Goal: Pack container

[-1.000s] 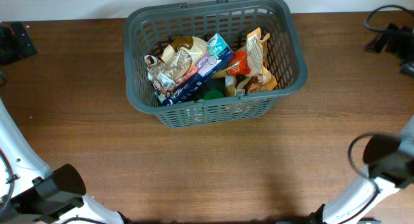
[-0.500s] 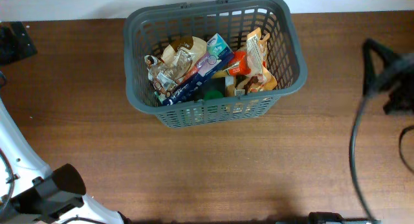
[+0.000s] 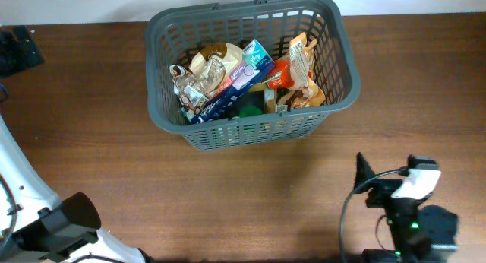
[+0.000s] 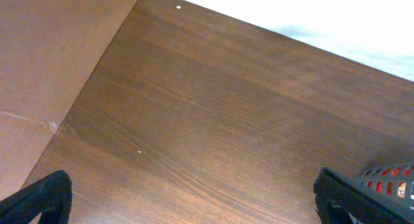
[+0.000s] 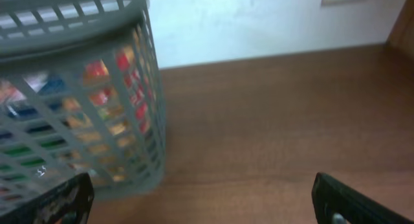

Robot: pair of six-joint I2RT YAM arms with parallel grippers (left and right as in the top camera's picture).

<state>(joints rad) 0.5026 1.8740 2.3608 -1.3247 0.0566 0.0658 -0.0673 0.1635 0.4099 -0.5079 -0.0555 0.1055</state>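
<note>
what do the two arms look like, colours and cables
Left arm is a white link with a black cylindrical joint. Right arm is black with a white cap, a green light and a looping black cable. Left fingers and right fingers are black.

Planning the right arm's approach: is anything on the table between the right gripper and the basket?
Nothing visible. Only bare table lies between the right gripper and the basket; the grocery packets all sit inside it.
</note>
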